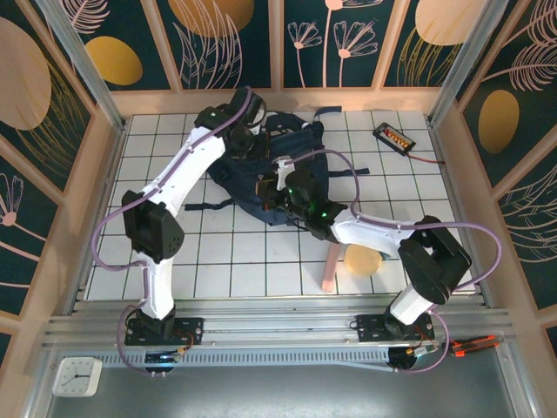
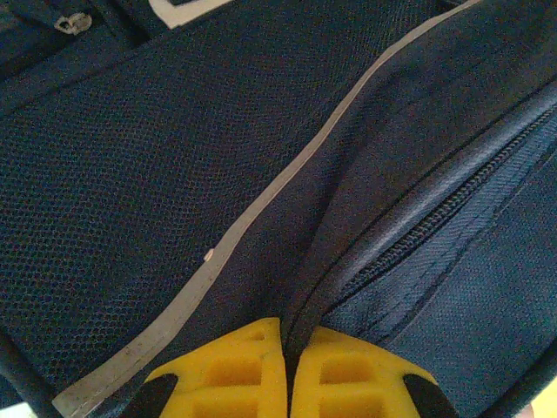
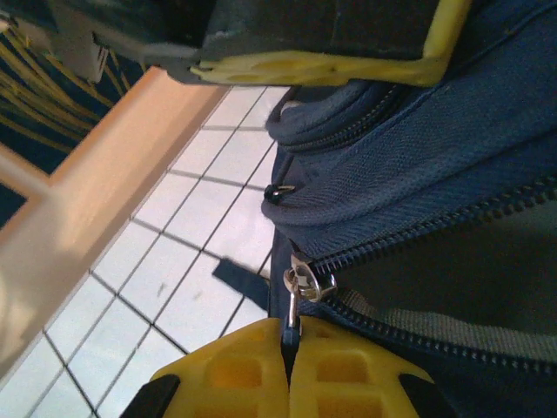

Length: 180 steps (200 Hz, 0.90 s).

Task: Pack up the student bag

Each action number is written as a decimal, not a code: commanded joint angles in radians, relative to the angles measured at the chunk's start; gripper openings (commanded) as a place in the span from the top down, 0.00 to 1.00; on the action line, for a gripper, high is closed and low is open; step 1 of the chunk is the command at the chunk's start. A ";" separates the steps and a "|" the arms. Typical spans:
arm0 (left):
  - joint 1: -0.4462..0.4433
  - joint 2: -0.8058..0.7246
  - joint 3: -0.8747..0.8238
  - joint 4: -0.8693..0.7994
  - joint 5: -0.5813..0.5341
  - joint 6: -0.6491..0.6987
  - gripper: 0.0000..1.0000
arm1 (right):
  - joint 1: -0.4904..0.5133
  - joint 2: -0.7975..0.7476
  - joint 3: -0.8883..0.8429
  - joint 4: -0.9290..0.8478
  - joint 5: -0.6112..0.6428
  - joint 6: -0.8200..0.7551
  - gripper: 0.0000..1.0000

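Note:
The dark navy student bag lies flat at the middle back of the tiled table. My left gripper is near its middle, shut on a fold of the bag's fabric beside a pale stripe. My right gripper is at the bag's near edge, shut on the metal zipper pull of a partly open zip. Grey lining shows between the zipper's teeth.
A wooden spoon-like item with a pale handle lies on the tiles near the right arm. A black device with a red cable sits at the back right. Wooden walls border the white tiled table.

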<state>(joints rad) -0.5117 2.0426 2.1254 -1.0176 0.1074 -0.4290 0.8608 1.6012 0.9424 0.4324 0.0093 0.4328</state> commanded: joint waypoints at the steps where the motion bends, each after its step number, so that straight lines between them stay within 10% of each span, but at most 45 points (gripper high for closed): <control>1: 0.005 0.049 0.176 0.272 -0.017 -0.092 1.00 | 0.168 0.012 -0.044 0.126 -0.072 0.007 1.00; 38: -0.009 0.141 0.363 0.183 0.004 -0.101 1.00 | 0.320 0.139 -0.045 0.258 0.208 -0.430 1.00; 79: -0.024 0.375 0.879 -0.100 0.010 -0.103 1.00 | 0.362 0.427 0.280 -0.009 0.304 -0.677 1.00; 132: -0.038 0.375 0.869 -0.164 0.003 -0.064 1.00 | 0.351 0.555 0.487 -0.096 0.364 -0.838 1.00; 158: -0.039 0.381 0.883 -0.202 -0.049 -0.024 1.00 | 0.323 0.496 0.434 -0.064 0.282 -0.808 0.56; 180: -0.038 0.395 0.883 -0.287 -0.180 0.061 1.00 | 0.302 0.335 0.237 -0.012 0.183 -0.740 0.41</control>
<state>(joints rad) -0.5018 2.4527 2.9421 -1.4921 -0.0479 -0.4072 1.0996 2.0670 1.3495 0.4294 0.5114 -0.3370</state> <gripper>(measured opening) 0.062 0.541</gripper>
